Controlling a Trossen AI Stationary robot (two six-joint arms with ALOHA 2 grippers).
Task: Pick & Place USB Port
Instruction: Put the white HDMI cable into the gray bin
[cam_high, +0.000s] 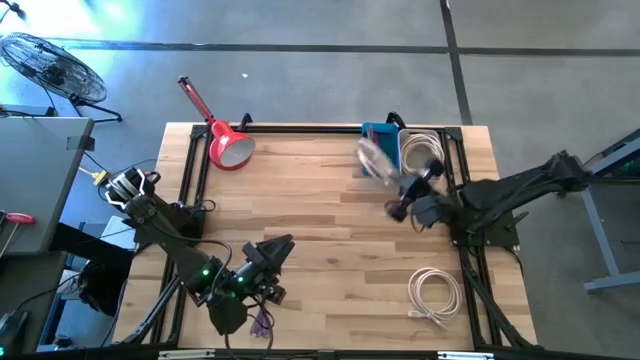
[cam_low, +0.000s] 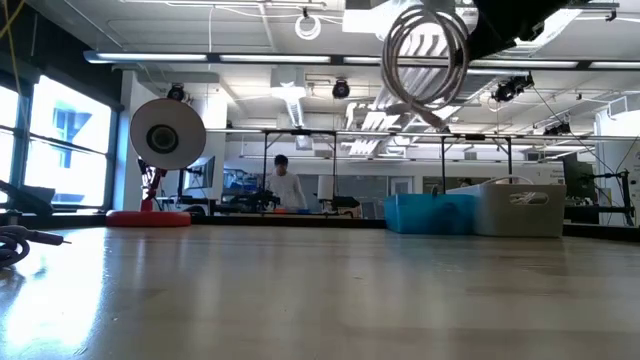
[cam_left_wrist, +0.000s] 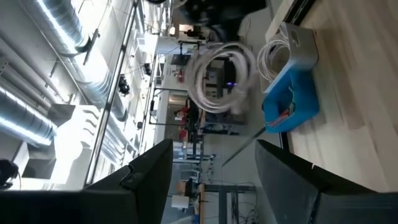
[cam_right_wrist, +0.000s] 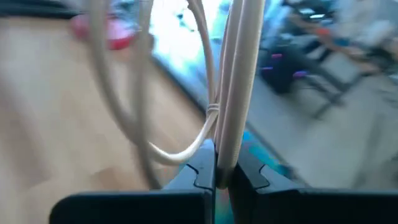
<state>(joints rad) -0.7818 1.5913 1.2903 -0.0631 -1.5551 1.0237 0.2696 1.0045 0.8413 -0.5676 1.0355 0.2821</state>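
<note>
Wooden table (cam_high: 320, 240), high view: we see the right gripper (cam_high: 400, 208) raised beside the blue bin (cam_high: 378, 135), carrying a coiled white USB cable (cam_high: 375, 157) that appears blurred in front of that bin. A second white cable coil (cam_high: 435, 295) lies on the table well apart from the bin, toward the near edge. We judge the pick done and the placement still to come. The left gripper (cam_high: 272, 252) waits far from the bin, at the near edge.

Low view: the coiled cable (cam_low: 428, 55) hangs well clear of the tabletop, above the blue bin (cam_low: 430, 213) and the grey box (cam_low: 518, 210) beside it.

Left wrist view: the left fingers (cam_left_wrist: 149, 171) stand well apart with nothing between them; beyond them the hanging coil (cam_left_wrist: 221, 78) shows next to the bin (cam_left_wrist: 292, 102).

Right wrist view: the right jaws are clamped together on several cable strands (cam_right_wrist: 239, 93), pinching the bundle at its lowest point.
</note>
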